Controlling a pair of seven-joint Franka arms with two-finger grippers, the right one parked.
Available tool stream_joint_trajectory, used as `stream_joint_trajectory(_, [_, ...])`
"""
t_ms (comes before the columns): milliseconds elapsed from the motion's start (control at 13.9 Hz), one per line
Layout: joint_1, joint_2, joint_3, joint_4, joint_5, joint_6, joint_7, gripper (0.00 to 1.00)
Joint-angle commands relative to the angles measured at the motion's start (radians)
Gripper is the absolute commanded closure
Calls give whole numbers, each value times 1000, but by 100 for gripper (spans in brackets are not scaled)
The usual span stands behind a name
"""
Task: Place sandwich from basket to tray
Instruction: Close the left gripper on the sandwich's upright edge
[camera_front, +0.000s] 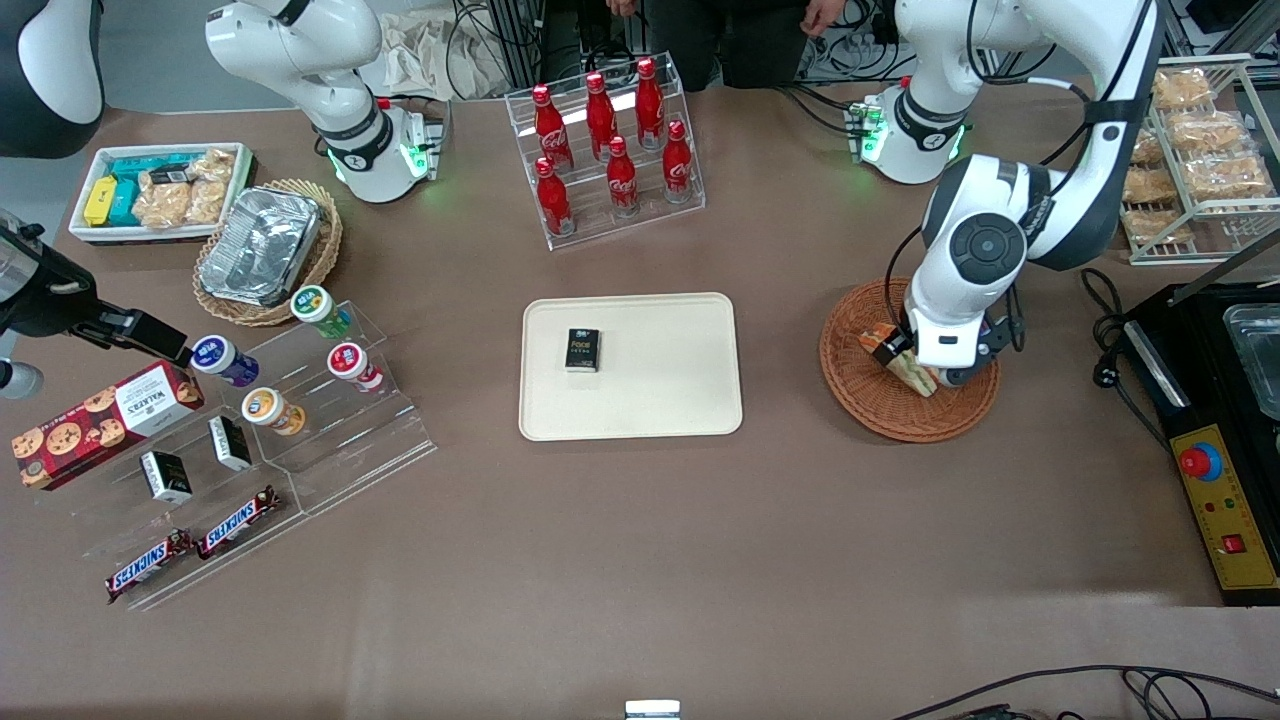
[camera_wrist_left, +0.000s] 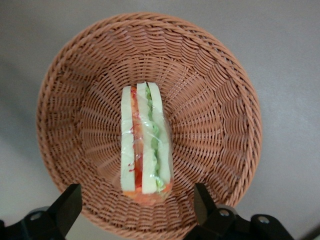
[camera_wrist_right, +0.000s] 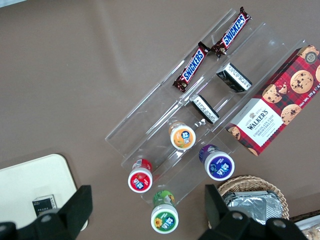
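Up front, the working arm's hand hangs low over the round reddish-brown basket, which sits on the brown counter toward the working arm's end. The sandwich lies in that basket, partly hidden under the arm's white wrist housing, its bread edge and orange filling poking out. The cream tray rests at the middle of the counter, well apart from the basket, and a small black box lies on it. Farther from the camera than the tray stands a clear rack of red cola bottles.

Seen from the left wrist, the sandwich lies in the middle of the basket with its cut face up, showing white bread with a red-orange layer and a green layer under clear wrap. The hand is spread wide: its two dark fingers stand apart on either side of the sandwich's near end, above the basket's rim, and touch nothing.

From the right wrist, a corner of the tray shows with the black box on it, and nearby a clear stepped stand carries two Snickers bars and small lidded tubs, with a box of Walkers cookies beside it.
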Motion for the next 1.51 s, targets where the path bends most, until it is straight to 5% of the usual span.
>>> stream_joint_trajectory(0, [-1,31,2,-26,61,63,-60,1])
stream_joint_trajectory(432, [3,144,2,-22,146,145,-172,1])
stream_joint_trajectory(504, [2,162,4,-18,148,158,-177,17])
stream_joint_trajectory(576, [-1,170,6,-12,149,161,-207,71])
stream_joint_trajectory(648, [0,170,6,-9,154,163,-214,100])
stream_joint_trajectory(1008, [3,146,4,-2,172,150,-217,100])
stream_joint_trajectory(1224, [-10,8,-10,2,171,25,-182,100])
stream_joint_trajectory(1440, [-10,-119,-45,72,79,-162,-39,100])
